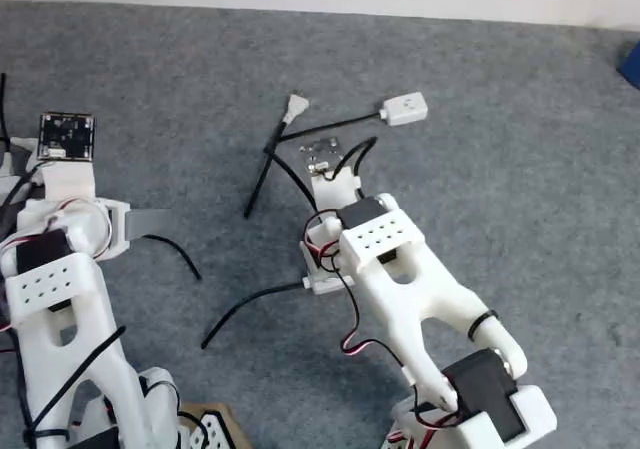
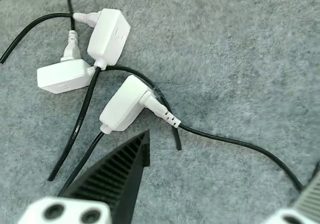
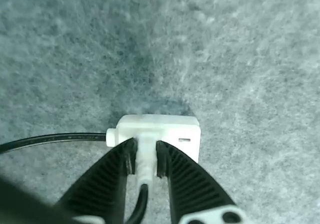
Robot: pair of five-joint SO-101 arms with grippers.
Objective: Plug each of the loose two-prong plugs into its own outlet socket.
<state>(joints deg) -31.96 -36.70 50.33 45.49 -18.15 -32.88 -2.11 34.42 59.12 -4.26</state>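
My right gripper is shut on a white two-prong plug that sits against a white outlet socket block, whose black cable runs off to one side. The high view has this block under the right arm's wrist. Farther back lie a loose plug and another socket block, each on a black cable. My left gripper hangs open above three white socket blocks, each with a plug at its end.
Black cables cross the grey carpet between the arms, and one loose cable end lies by the left arm. A blue object shows at the far right edge.
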